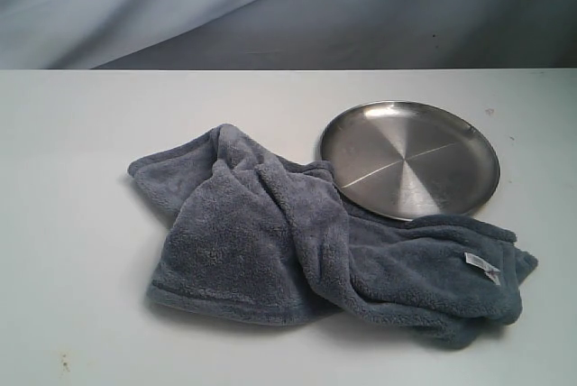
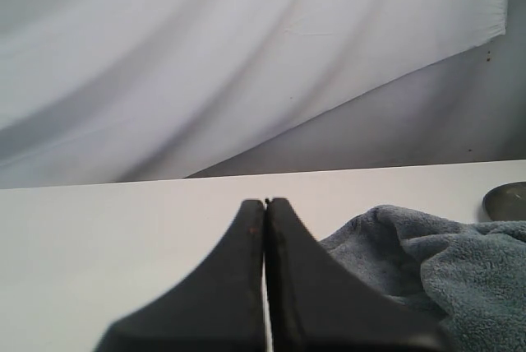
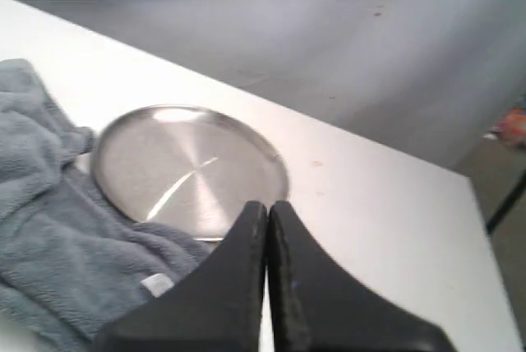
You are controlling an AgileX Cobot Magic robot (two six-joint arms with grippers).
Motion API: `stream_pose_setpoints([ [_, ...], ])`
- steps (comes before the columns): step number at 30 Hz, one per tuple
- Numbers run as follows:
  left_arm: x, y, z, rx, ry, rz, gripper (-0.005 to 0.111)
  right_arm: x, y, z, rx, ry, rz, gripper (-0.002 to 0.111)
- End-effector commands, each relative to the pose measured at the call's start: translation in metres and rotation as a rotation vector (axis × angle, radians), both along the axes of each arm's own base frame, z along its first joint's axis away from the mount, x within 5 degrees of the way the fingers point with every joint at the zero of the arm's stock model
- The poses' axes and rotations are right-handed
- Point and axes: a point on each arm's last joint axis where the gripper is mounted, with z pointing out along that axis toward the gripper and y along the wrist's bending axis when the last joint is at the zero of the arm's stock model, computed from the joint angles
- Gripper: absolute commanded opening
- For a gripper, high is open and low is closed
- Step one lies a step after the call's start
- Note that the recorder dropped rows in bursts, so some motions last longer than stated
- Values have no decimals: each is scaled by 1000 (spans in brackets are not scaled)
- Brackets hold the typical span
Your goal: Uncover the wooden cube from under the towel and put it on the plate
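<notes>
The blue-grey fleece towel (image 1: 306, 233) lies crumpled on the white table, its far edge overlapping the near rim of the silver plate (image 1: 410, 159). Its white label (image 1: 482, 265) shows at the right end. The wooden cube is hidden; no part of it shows. Neither gripper appears in the exterior view. In the left wrist view my left gripper (image 2: 265, 202) is shut and holds nothing, with the towel (image 2: 436, 266) beside it. My right gripper (image 3: 268, 205) is shut, also holding nothing, and is held well above the plate (image 3: 185, 167) and the towel (image 3: 57, 229).
The white table (image 1: 81, 133) stretches bare to the left of the towel and behind it. A draped grey-white backdrop (image 1: 270, 7) hangs behind the table. In the right wrist view the table's edge (image 3: 477, 204) drops off beyond the plate.
</notes>
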Motion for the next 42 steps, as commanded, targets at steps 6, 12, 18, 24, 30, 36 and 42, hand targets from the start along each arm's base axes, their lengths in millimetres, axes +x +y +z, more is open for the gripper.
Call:
stream_pose_setpoints([
  [6,0,0,0,-6,-10,3,0,69,28,-21,85,315,83,0],
  [12,0,0,0,-6,-10,3,0,109,52,-27,48,501,159,0],
  [18,0,0,0,-6,-10,3,0,142,102,-12,71,571,235,0],
  [24,0,0,0,-6,-10,3,0,171,159,-8,15,593,288,0],
  [30,0,0,0,-6,-10,3,0,184,217,-25,-60,641,375,0],
  [36,0,0,0,-6,-10,3,0,184,249,-42,-59,676,407,0],
  [42,0,0,0,-6,-10,3,0,182,253,-41,-15,694,408,0],
])
